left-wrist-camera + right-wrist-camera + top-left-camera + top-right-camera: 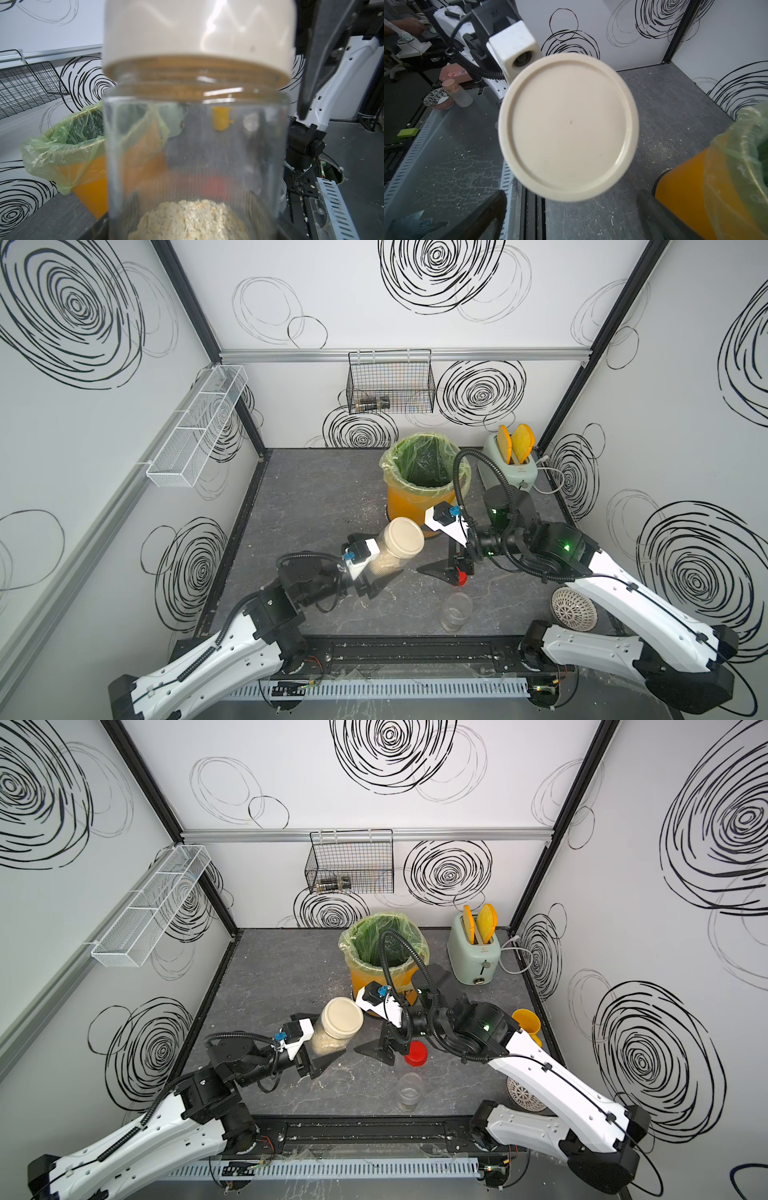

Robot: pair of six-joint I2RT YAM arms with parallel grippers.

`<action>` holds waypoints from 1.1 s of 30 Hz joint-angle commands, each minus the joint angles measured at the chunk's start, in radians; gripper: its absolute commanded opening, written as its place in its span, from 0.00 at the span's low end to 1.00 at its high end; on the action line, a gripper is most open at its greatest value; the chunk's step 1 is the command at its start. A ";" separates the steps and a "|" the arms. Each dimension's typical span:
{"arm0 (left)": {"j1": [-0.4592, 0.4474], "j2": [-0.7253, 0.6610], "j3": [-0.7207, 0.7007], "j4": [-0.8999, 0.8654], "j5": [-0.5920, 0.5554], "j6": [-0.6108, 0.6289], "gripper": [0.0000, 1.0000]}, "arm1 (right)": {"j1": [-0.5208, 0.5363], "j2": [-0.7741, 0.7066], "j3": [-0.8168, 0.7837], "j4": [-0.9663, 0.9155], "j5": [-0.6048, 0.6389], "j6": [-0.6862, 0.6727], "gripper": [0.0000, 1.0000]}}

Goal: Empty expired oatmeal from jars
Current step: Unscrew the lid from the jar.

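The wider clear jar (pixel 392 558) with a flat beige lid (pixel 404 537) hangs tilted above the table, and my left gripper (pixel 384 574) is shut on its lower body. Oatmeal (pixel 191 218) lies heaped in its bottom end. My right gripper (pixel 440 564) stands open just to the right of the lid. In the right wrist view the lid (pixel 568 126) sits face-on beyond the spread fingers (pixel 483 218), which do not touch it. The slimmer jar (pixel 456 612) stands uncapped near the front edge and looks empty. Its red cap (pixel 416 1052) lies on the table under my right gripper.
A yellow bin with a green liner (pixel 424 472) stands behind both grippers. A mint toaster (pixel 511 464) is at the back right, a yellow cup (pixel 528 1025) is by the right wall, and a white perforated bowl (pixel 573 609) lies under the right arm. Crumbs dot the table (pixel 316 506).
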 commanded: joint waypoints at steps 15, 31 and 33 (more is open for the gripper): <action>-0.069 -0.006 -0.014 0.212 -0.312 0.131 0.00 | 0.004 0.040 0.236 0.064 0.263 0.674 1.00; -0.131 -0.021 -0.019 0.195 -0.384 0.179 0.00 | 0.184 0.203 0.287 0.006 0.326 0.660 0.98; -0.131 -0.023 -0.020 0.196 -0.383 0.179 0.00 | 0.185 0.206 0.289 -0.006 0.323 0.656 0.98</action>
